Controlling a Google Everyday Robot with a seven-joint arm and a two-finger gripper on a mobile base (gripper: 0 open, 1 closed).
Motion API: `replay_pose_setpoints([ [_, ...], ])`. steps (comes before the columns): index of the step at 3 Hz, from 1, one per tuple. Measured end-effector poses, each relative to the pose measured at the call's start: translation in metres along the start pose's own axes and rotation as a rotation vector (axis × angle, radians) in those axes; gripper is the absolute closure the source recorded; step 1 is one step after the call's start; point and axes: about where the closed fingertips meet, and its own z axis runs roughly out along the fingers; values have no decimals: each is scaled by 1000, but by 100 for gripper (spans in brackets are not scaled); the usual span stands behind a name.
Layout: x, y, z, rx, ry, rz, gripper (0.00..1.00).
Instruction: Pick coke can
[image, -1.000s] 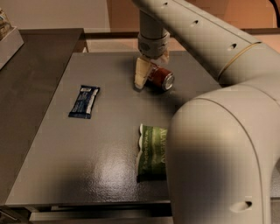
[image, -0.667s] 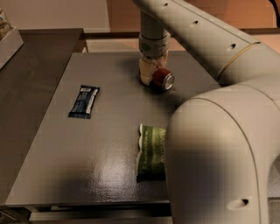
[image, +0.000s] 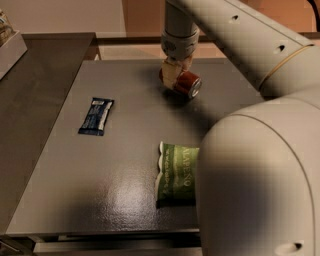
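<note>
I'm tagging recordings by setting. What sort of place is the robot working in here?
Likely an office break-room or kitchenette counter: a dark grey countertop holds packaged snacks, a blue wrapped bar, a green chip bag and a red soda can, with the robot's tool at the can.

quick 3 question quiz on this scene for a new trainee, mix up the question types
1. True or false: on the grey metal table, the flat dark blue snack wrapper lies to the picture's left of the green crinkled chip bag.
2. The arm's two-finger gripper is down at the far end of the table, right at which thing? A) the blue wrapper B) the small red cylindrical coke can C) the chip bag
3. Fill in: the coke can is not upright but on its ____, one silver end facing the camera.

Key: 1 true; 2 B; 3 side
</note>
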Motion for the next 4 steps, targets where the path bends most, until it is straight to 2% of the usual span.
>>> replay_pose_setpoints([
  [1,-1,5,-32,22,-58,-51,100],
  [3,-2,24,-96,66,-163,-189,100],
  [4,-8,30,-113,71,-212,-248,100],
])
